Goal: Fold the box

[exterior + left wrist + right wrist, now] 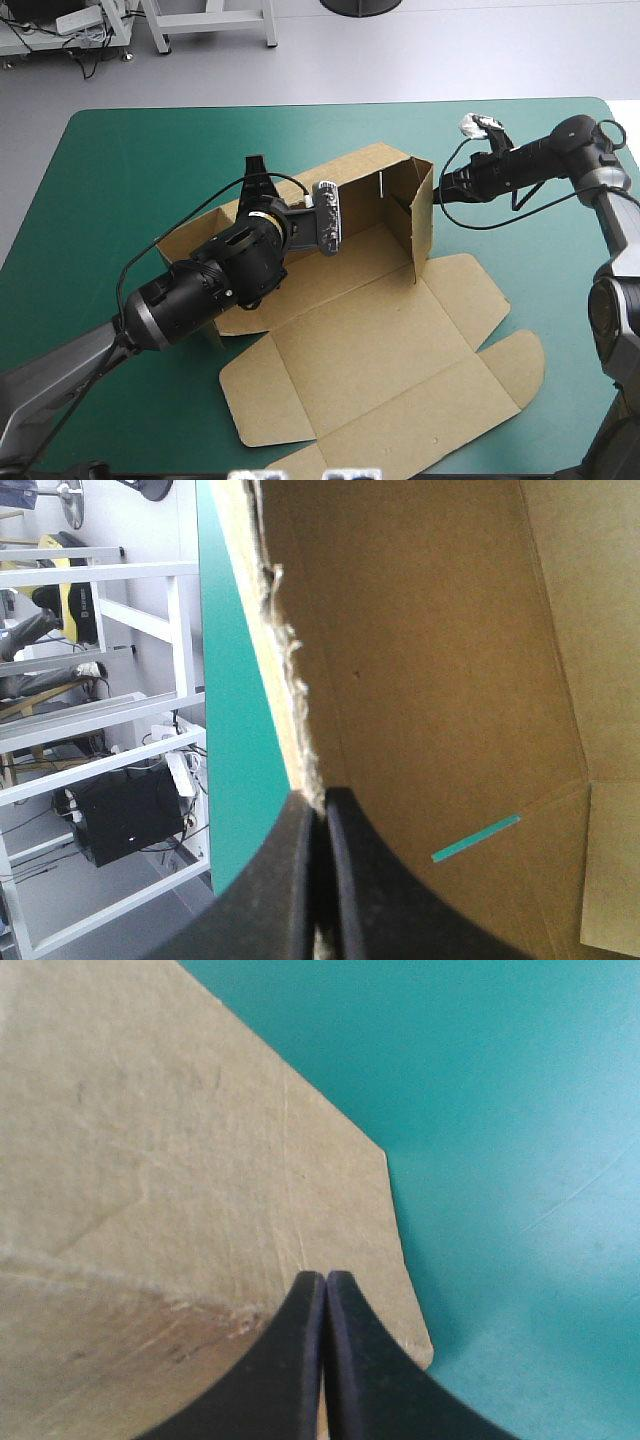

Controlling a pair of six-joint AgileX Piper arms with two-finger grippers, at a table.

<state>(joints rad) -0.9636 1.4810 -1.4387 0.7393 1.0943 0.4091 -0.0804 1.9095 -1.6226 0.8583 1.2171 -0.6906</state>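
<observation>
Partly folded brown box (370, 340), mid-table, far and right walls raised, lid flat

One brown box (370, 340) lies on one bench (120, 160). There are two grippers: the left gripper (322, 805) and the right gripper (325, 1282).

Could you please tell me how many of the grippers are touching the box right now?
2. The left gripper is shut on the box at its far wall's edge; the right gripper, fingers shut, touches the raised right-hand wall from outside.
</observation>
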